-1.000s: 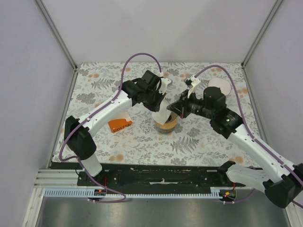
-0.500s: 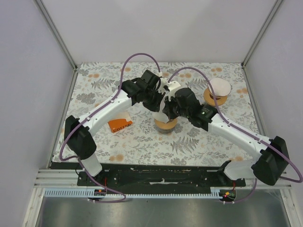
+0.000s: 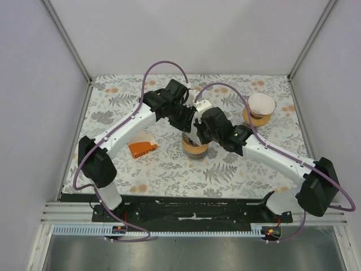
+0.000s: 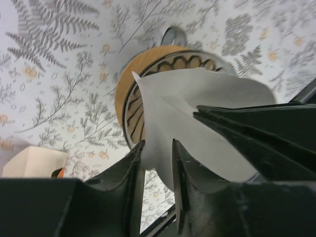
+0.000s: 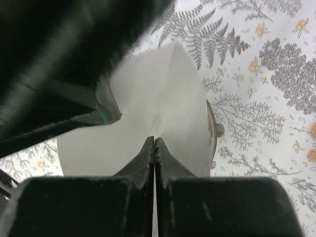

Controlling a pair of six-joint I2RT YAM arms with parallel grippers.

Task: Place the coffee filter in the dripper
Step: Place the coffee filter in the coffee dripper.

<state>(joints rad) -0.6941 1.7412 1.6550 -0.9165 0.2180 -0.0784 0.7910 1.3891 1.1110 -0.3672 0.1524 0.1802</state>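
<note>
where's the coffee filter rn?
Top view, table centre: the coffee filter is held over the dripper, pinched by the right gripper.

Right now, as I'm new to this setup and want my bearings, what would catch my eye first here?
Both arms meet in the middle over an orange dripper, with a white paper filter fanned out over it. The right gripper is pinched shut on the filter's fold, while the left gripper stands open around its edge. Off to the left lies an orange packet.
</note>
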